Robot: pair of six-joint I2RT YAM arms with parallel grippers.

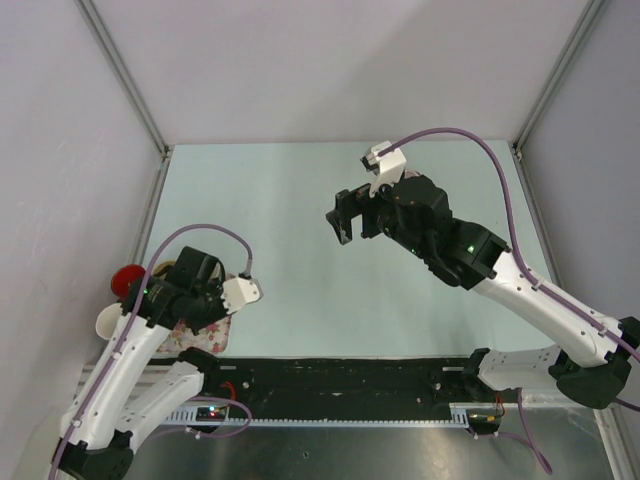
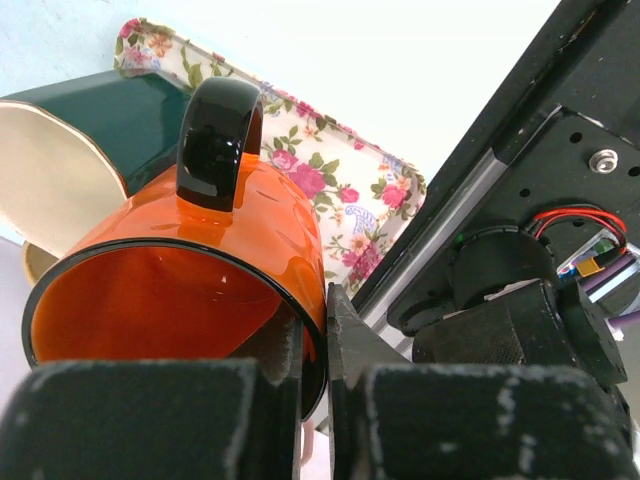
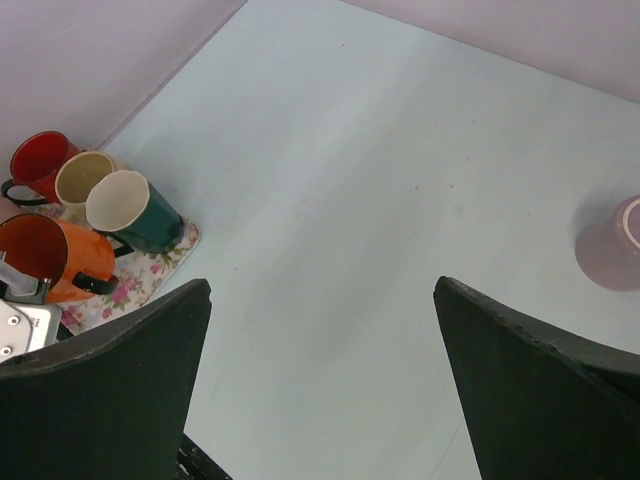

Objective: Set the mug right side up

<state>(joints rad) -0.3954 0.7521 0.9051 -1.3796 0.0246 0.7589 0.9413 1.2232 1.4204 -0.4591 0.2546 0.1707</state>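
Rim of the glossy orange ceramic mug (image 2: 250,230) with a black handle is pinched in the left pincer (image 2: 318,330). The mug is roughly upright over the flower-patterned tray (image 2: 340,185). The right pincer (image 3: 322,290) hangs wide open above the pale counter (image 3: 350,130).

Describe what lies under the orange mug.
The floral tray shows beneath and beyond the orange mug, which the left fingers pinch at its rim. Whether the mug touches the tray is hidden by its own body and the fingers.
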